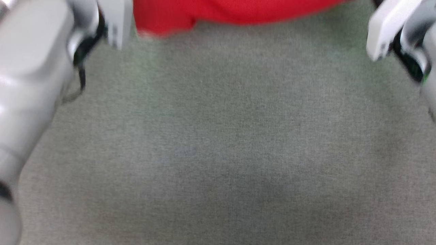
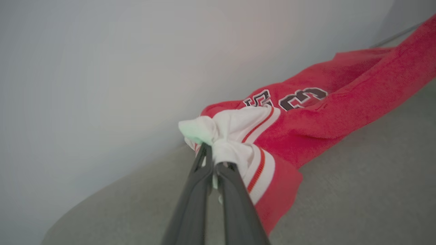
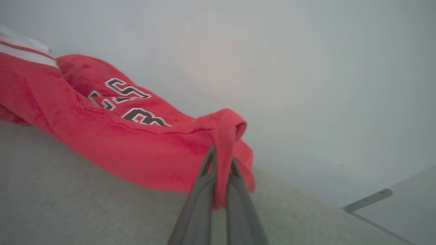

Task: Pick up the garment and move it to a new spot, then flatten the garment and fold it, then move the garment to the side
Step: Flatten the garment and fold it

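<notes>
You've got the red soft-fabric jersey T-shirt (image 1: 231,12), with white sleeves and black white-outlined lettering, strung between both arms at the top edge of the head view, over the grey-green woven tabletop (image 1: 218,143). Your left gripper (image 2: 213,160) is clamped tight on the bunched white sleeve (image 2: 235,129) with red-striped trim. Your right gripper (image 3: 223,161) is pinched closed on a red fold at the shirt's other end. The fabric sags between them, close to the pale wall (image 2: 102,68). Whether its middle touches the tabletop, can't tell. Head view is blurred: pale left forearm (image 1: 30,68) and right forearm (image 1: 422,37) sit in the upper corners.
</notes>
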